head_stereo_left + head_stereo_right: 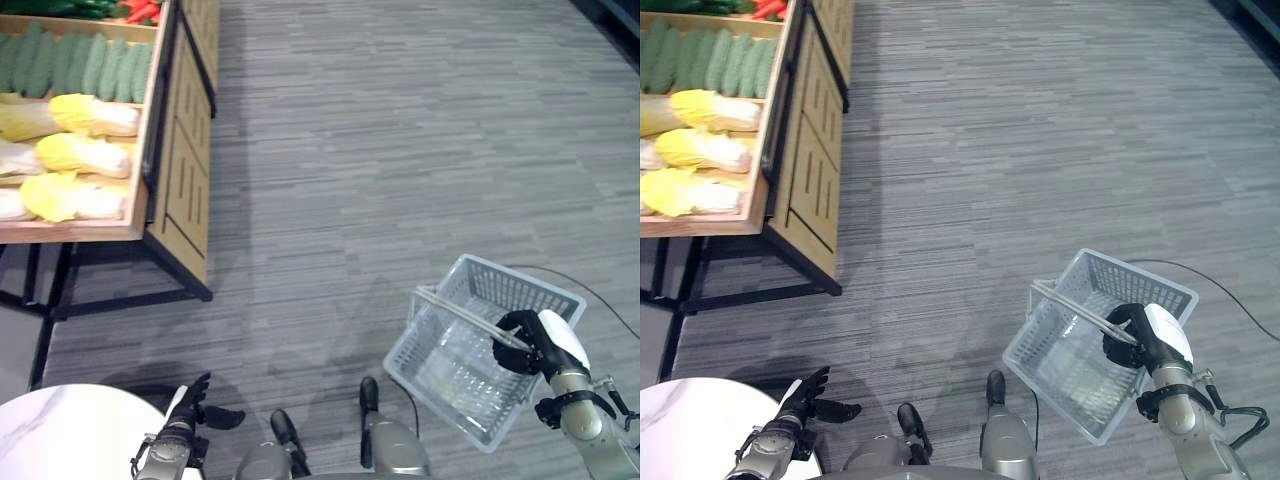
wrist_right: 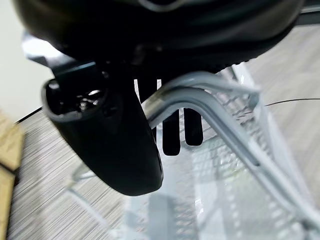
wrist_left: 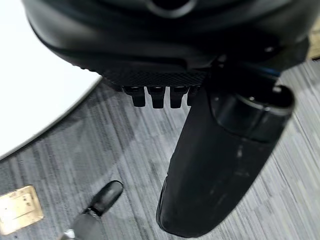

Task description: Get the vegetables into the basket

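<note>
A pale grey plastic basket (image 1: 480, 345) hangs tilted above the floor at the lower right, nothing inside it. My right hand (image 1: 528, 345) is shut on its plastic handle (image 2: 210, 107), fingers curled round the bars. Vegetables lie on a wooden stand (image 1: 170, 150) at the far left: yellow-white cabbages (image 1: 75, 155), green cucumbers (image 1: 75, 65) behind them, and red peppers (image 1: 142, 10) at the back. My left hand (image 1: 185, 420) hangs low at the lower left, far from the stand, its fingers relaxed and holding nothing.
A round white table (image 1: 70, 435) sits at the lower left beside my left hand. Grey striped carpet (image 1: 400, 150) stretches between me and the stand. The stand rests on a black metal frame (image 1: 110, 290).
</note>
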### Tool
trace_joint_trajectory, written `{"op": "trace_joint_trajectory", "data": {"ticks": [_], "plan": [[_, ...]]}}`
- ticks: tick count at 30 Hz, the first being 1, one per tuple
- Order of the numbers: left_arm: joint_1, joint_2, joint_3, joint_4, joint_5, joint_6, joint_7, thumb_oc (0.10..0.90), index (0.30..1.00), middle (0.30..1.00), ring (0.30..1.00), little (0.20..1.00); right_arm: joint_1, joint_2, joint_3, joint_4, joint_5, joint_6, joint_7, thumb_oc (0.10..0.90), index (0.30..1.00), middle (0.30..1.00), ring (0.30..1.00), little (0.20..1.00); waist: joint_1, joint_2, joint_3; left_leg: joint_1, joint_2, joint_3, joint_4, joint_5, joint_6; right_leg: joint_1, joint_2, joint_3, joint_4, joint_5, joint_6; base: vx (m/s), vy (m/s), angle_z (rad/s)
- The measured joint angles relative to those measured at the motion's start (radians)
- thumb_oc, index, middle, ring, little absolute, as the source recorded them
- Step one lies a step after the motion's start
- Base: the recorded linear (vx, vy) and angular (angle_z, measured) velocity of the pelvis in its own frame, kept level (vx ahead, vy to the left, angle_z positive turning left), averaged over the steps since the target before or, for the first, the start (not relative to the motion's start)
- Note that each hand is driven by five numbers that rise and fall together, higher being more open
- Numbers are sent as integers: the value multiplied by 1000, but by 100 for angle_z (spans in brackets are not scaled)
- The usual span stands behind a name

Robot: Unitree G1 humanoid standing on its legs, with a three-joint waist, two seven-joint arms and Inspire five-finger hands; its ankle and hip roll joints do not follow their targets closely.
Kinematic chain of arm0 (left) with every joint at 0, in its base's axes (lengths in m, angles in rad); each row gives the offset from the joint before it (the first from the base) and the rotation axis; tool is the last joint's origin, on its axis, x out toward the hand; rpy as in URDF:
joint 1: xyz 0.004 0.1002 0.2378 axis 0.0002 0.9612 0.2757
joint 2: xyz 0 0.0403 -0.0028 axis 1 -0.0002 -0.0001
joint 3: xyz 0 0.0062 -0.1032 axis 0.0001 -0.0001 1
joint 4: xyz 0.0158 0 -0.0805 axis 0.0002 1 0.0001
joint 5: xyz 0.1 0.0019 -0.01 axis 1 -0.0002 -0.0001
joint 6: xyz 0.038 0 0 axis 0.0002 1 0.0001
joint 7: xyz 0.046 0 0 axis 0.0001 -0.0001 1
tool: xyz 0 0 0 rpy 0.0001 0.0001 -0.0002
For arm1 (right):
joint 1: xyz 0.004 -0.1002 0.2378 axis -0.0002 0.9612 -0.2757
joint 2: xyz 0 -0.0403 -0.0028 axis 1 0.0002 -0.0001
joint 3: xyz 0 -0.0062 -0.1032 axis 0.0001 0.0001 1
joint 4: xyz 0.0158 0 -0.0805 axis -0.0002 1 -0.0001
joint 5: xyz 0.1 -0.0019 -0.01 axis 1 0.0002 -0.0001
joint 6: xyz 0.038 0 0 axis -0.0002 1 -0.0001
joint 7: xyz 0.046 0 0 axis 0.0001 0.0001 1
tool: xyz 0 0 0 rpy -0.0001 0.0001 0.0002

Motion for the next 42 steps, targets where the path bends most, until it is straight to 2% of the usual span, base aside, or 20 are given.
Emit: {"op": "trace_joint_trajectory", "data": {"ticks": [1,3,5,8,13,17,22,24,25,27,28,29,30,32,34,37,38,39,41,42], "plan": [[6,6,0,1,0,-2,-1,900,1000,1000,1000,1000,5,3,3,0,-1,0,-1,400,300,300,300,300,0,-18,-11,3,-7,0,1,4,-12,16,-29,1,-3,-4,12,54,-79,-14],[16,-19,1,9,2,4,0,900,1000,1000,1000,1000,-7,-4,2,12,-9,6,-5,400,300,300,300,300,3,7,-24,6,28,-10,-4,35,-50,34,16,9,-34,-3,12,52,-115,-10],[28,-53,-5,9,14,4,-1,900,1000,1000,1000,1000,-15,-16,2,34,-19,3,-10,400,300,300,300,300,2,42,-42,7,65,-23,-8,53,-68,35,53,4,-34,-9,0,54,-144,-1],[26,-82,-28,6,23,4,-3,900,1000,1000,1000,1000,-40,-15,2,119,-23,7,-29,400,300,300,300,300,4,65,-54,2,89,-39,-10,63,-87,39,77,-11,-35,-22,-13,54,-135,11],[36,-92,-39,3,38,5,0,900,1000,1000,1000,1000,-31,-8,2,213,-50,12,-50,400,300,300,300,300,3,79,-59,2,100,-62,-10,67,-92,52,83,-32,-40,-32,-18,43,-103,12],[57,-98,-43,2,55,8,4,900,1000,1000,1000,1000,-23,3,2,217,-49,19,-73,400,300,300,300,300,-1,102,-64,2,98,-64,-10,67,-92,53,83,-34,-39,-33,-18,41,-93,1],[62,-100,-44,0,58,9,24,900,1000,1000,1000,1000,-29,30,3,215,-50,23,-98,400,300,300,300,300,3,110,-66,-3,102,-70,-7,68,-92,53,88,-37,-35,-36,-20,31,-177,4],[55,-93,-80,-6,73,8,34,900,1000,1000,1000,1000,-32,30,3,218,-49,23,-112,400,300,300,300,300,8,109,-61,-34,123,-101,42,66,-98,52,100,-49,-34,-47,-37,42,-332,18],[50,-91,-78,-4,79,7,34,900,1000,1000,1000,1000,-32,35,3,218,-49,22,-115,400,300,300,300,300,17,104,-53,-58,134,-123,94,60,-107,55,107,-54,-34,-59,-56,28,-130,19],[27,-77,-71,-4,75,5,43,900,1000,1000,1000,1000,-31,57,3,218,-49,21,-116,400,300,300,300,300,38,61,-19,-149,157,-204,288,68,-130,61,102,-45,-22,-73,-84,93,-64,10],[29,-77,-55,-12,57,-3,46,900,1000,1000,1000,1000,-33,58,2,215,-49,19,-121,400,300,300,300,300,68,47,-12,-174,168,-257,351,79,-150,78,107,-36,-21,-71,-103,193,-40,0],[22,-79,-59,-15,57,-3,46,900,1000,1000,1000,1000,-35,58,-3,215,-48,19,-137,400,300,300,300,300,71,52,-10,-197,159,-304,370,64,-167,87,110,-38,-27,-73,-113,168,-14,5],[5,-87,-62,-15,57,-3,49,900,1000,1000,1000,1000,-38,57,-6,215,-47,22,-153,400,300,300,300,300,71,48,-8,-206,137,-335,307,47,-177,83,103,-41,-40,-76,-116,146,30,18],[-9,-99,-68,-10,57,1,57,900,1000,1000,1000,1000,-62,59,-2,215,-48,21,-152,400,300,300,300,300,76,52,3,-214,111,-327,163,64,-158,72,103,-39,-40,-75,-118,332,91,3],[-20,-106,-75,12,57,4,68,900,1000,1000,1000,1000,-65,71,1,233,-46,21,-160,400,300,300,300,300,86,51,4,-216,96,-328,50,79,-161,69,109,-41,-40,-76,-118,293,88,0],[-32,-108,-76,7,57,2,77,900,1000,1000,1000,1000,-80,82,8,276,-45,22,-163,400,300,300,300,300,112,50,6,-232,94,-327,25,90,-161,70,119,-26,-40,-84,-110,240,118,-23],[-19,-108,-75,1,58,6,81,900,1000,1000,1000,1000,-78,85,18,265,-45,20,-164,400,300,300,300,300,120,57,2,-203,87,-323,31,84,-130,84,124,-2,-40,-96,-90,408,313,-53],[-23,-95,-72,-1,59,8,87,900,1000,1000,1000,1000,-68,105,17,256,-45,11,-168,400,300,300,300,300,118,37,11,-199,65,-293,53,119,-79,98,96,14,-40,-111,-71,330,282,-45],[-22,-66,-73,-6,70,10,89,900,1000,1000,1000,1000,-49,149,18,253,-38,16,-174,400,300,300,300,300,119,-19,8,-197,9,-263,63,103,-20,96,37,25,-34,-110,-47,227,235,-13],[-23,-51,-73,-20,76,13,90,900,1000,1000,1000,1000,-49,162,20,252,-38,16,-174,400,300,300,300,300,119,-37,10,-200,-11,-253,65,88,-6,89,20,30,-30,-104,-40,170,184,-16]]}}
